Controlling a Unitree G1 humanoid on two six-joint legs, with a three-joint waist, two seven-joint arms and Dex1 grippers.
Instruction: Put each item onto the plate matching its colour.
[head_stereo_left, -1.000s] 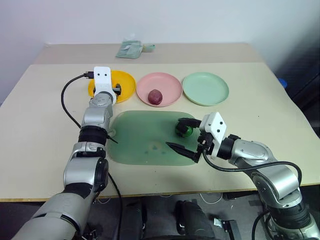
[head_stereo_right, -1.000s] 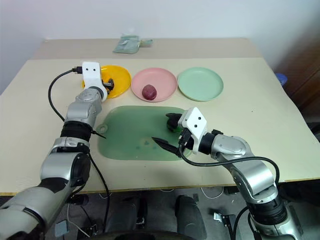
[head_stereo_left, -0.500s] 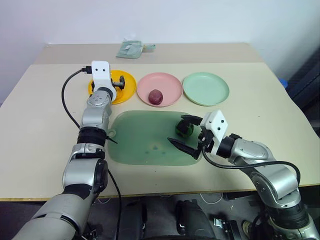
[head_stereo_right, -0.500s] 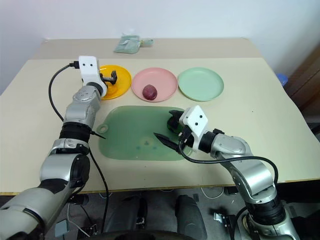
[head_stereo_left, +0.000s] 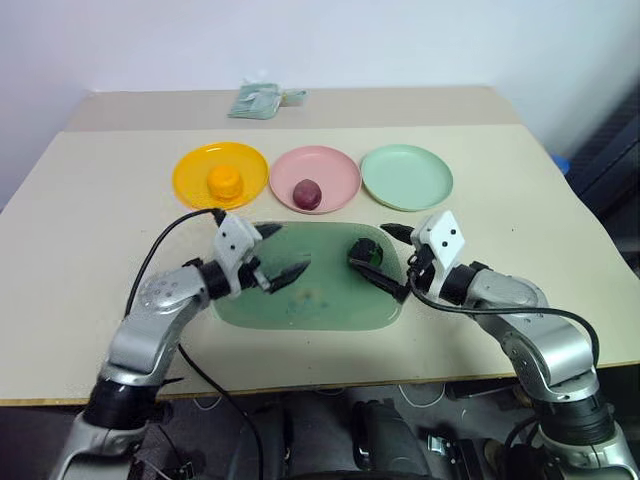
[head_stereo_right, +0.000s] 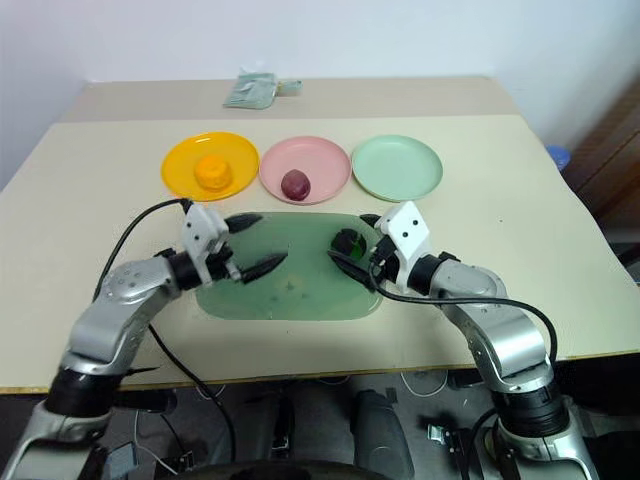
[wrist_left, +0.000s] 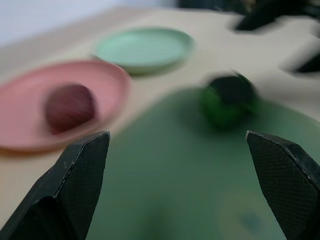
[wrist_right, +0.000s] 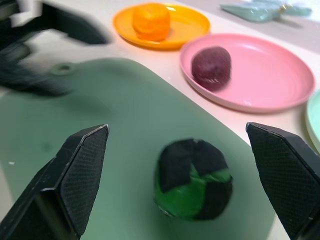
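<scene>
Two of three items plated; we have the green one left.

On the green board (head_stereo_left: 300, 290) at frame centre, our spread right gripper (head_stereo_left: 384, 264) flanks the green lump (head_stereo_left: 366, 255); mint plate (head_stereo_left: 406, 177) upper right is bare; left gripper (head_stereo_left: 275, 257) spread, empty; orange lump (head_stereo_left: 223, 180) and maroon lump (head_stereo_left: 307, 191) sit plated.

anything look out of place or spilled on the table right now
Nothing spilled or damaged. The one thing not where it belongs is the green-and-black lump, sitting on the translucent green board while the mint green plate is bare. The orange lump and maroon lump sit on their matching plates.
</scene>
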